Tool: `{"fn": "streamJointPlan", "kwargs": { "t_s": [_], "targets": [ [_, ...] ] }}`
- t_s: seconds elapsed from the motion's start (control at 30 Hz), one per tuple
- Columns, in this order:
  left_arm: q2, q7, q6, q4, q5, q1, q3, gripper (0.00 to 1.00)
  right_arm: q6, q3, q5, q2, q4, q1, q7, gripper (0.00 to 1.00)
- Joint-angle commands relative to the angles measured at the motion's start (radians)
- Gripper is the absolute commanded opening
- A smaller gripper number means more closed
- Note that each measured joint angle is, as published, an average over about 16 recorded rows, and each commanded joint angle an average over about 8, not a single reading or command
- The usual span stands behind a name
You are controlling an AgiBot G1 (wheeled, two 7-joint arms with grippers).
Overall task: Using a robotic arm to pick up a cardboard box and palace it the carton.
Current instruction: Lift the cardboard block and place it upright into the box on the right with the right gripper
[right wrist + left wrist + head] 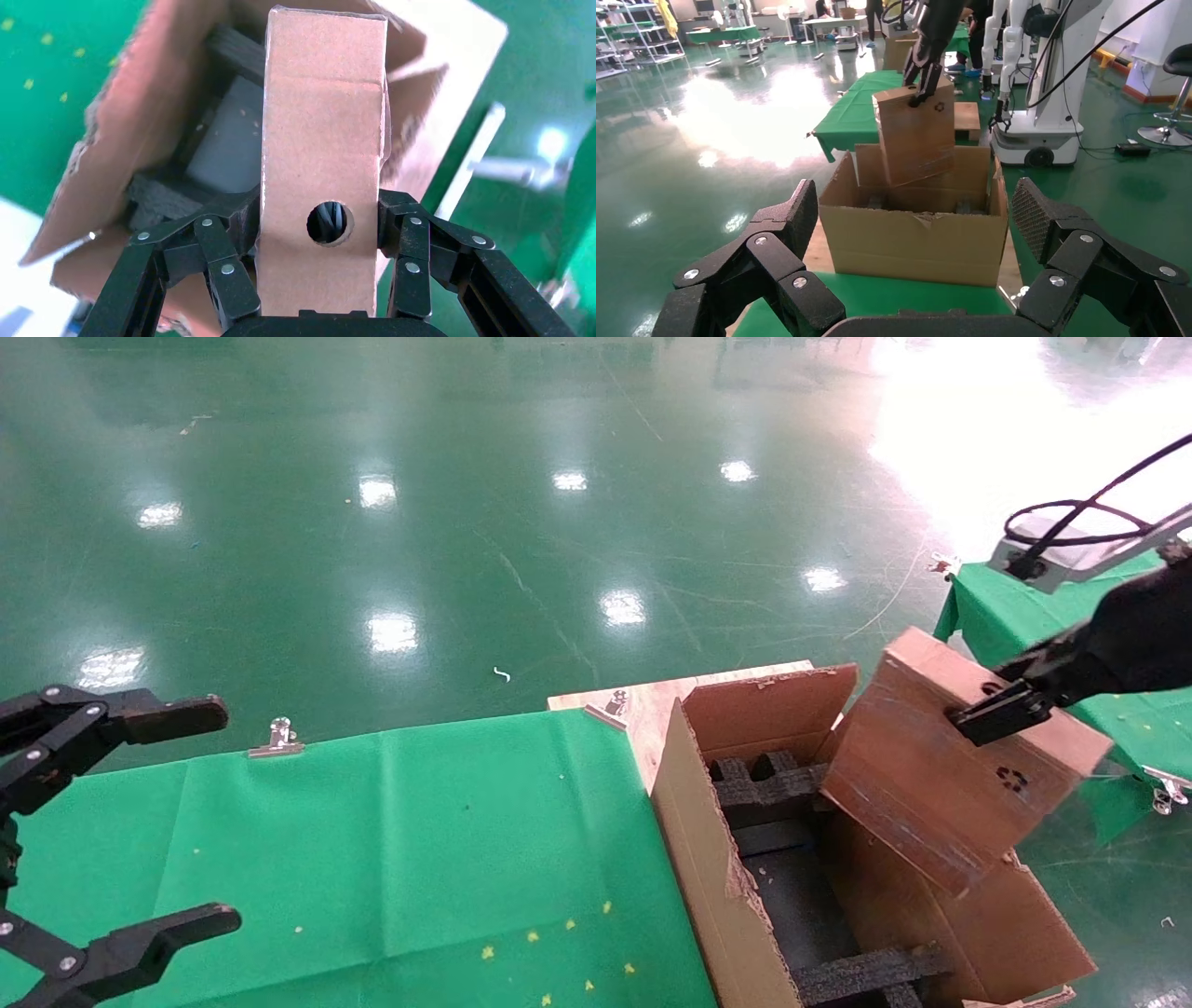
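- Right gripper [322, 232] has the cardboard box [950, 756], pinching it on its 2 broad faces, fingers pressed flat against the board either side of the round hole.
- In the head view the box hangs tilted at about 3 o'clock, its gripped end high toward 2 o'clock, its lower end dipping toward 7 o'clock over the carton's mouth.
- Carton [708, 859] sits open right under it, flaps up, black foam inserts [838, 975] showing inside.
- The key relation: the box's long axis runs away from the claw, straight down toward the opening. From the right wrist, the carton's interior lies directly beyond the box's far end.
- From the left wrist view the box's lower end has dropped below the far flap's top edge, though whether it touches the foam I cannot tell.
- My read: the box needs to go lower and level out before release, or it may catch on a flap or foam rib.
- Left gripper [130, 831] is parked at 9 o'clock over the green cloth [419, 840], fingers spread wide, holding nothing. Right arm is clearly the nearer one.
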Motion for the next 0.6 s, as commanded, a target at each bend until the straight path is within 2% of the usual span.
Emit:
{"fn": "streamJointPlan", "kwargs": {
  "t_s": [0.03,0.33,0.6],
  "targets": [
    [0.0,0.0,0.0,0.0,0.0,0.0,0.0,1.0,0.011,-0.01,-0.019,0.013,0.023,0.004,0.104,0.0],
    [0.0,0.0,0.0,0.0,0.0,0.0,0.0,1.0,0.076,-0.041,-0.17,0.105,0.245,0.033,0.454,0.0],
    [0.0,0.0,0.0,0.0,0.0,0.0,0.0,1.0,0.123,-0.058,-0.245,0.141,0.346,0.021,0.656,0.0]
  ]
}}
